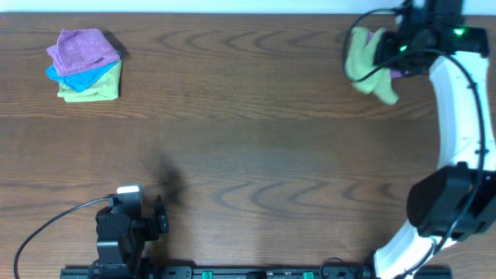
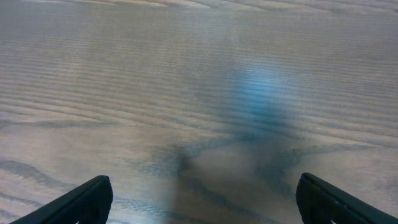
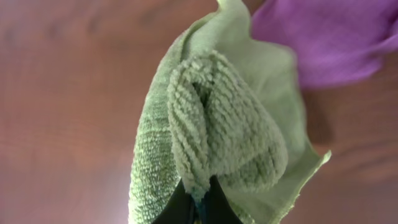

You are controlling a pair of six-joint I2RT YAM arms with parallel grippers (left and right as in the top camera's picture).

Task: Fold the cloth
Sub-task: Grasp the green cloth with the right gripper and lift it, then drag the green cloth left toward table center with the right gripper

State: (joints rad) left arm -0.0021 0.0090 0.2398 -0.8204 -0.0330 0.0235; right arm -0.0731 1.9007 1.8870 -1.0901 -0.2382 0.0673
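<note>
My right gripper (image 1: 391, 54) is at the far right of the table, shut on a light green cloth (image 1: 364, 62). The cloth hangs bunched from the jaws, lifted off the wood. In the right wrist view the green cloth (image 3: 211, 137) is pinched between the black fingertips (image 3: 199, 202). A purple cloth (image 3: 323, 37) lies on the table behind it. My left gripper (image 1: 159, 221) rests low near the front left edge, open and empty; its two fingertips (image 2: 202, 196) stand wide apart over bare wood.
A stack of folded cloths, purple on blue on green (image 1: 84, 63), sits at the far left of the wooden table (image 1: 248, 147). The right arm's white link (image 1: 457, 116) runs along the right edge.
</note>
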